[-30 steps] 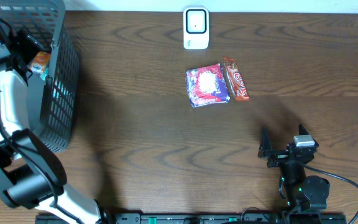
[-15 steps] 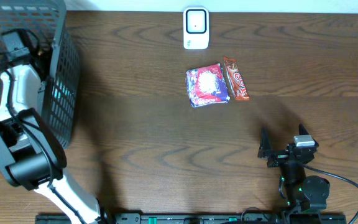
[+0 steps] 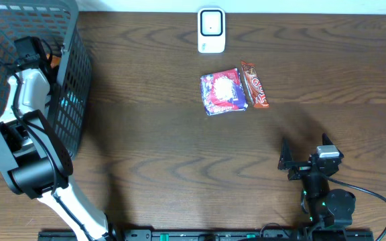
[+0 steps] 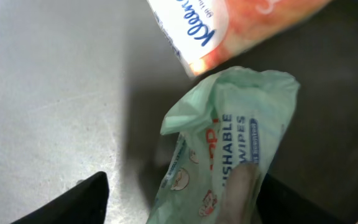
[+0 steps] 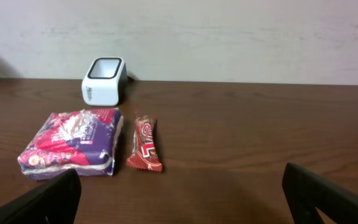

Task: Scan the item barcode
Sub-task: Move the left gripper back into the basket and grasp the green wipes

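The left wrist view shows a pale green pack of wipes lying on the basket's grey floor. My left gripper is down over it, open, with one black finger clear of the pack's left side and the other close against its right side. An orange and white pack lies just beyond. From overhead, the left gripper is inside the basket. The white scanner stands at the table's far edge. My right gripper rests open near the front right, holding nothing.
A purple and pink packet and a red candy bar lie side by side in front of the scanner, and the right wrist view shows both, the packet and the bar. The dark plastic basket fills the table's left end.
My left arm has reached deeper into the basket, and the basket has shifted a little to the right. The left jaws have started to narrow. The right arm has not moved.
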Tool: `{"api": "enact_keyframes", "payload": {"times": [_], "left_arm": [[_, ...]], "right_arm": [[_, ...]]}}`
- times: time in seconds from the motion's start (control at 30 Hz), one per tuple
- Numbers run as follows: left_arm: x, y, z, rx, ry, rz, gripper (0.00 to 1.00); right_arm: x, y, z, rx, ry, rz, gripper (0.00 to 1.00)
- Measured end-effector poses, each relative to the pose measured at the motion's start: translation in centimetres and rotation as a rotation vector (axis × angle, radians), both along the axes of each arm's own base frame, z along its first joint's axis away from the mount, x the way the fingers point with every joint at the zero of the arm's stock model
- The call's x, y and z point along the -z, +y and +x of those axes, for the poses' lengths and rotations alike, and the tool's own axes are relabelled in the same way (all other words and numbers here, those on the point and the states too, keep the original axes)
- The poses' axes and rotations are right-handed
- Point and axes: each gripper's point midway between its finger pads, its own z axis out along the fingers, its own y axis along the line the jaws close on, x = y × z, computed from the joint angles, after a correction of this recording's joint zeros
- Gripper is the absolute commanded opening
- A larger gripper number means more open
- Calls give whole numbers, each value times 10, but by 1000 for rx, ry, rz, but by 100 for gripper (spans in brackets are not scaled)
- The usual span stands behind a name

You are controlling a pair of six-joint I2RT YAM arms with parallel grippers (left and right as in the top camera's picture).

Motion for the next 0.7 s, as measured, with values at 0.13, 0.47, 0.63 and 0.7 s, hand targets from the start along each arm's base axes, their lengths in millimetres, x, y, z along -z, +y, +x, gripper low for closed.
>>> {"api": "enact_keyframes", "payload": {"times": [0.13,0.47,0.63,0.7], "left_arm": [[6,0,-3,5,18,2,65],[16,4,0,11,22,8,7],[-8,18,1,-17,-35,32,8],[-44,29,4,-36,-121,69,8]], "right_arm": [[0,0,0,0,0,0,99],[0,0,0,0,0,0,99],[0,0,0,0,0,0,99],[0,0,0,0,0,0,99]]}}
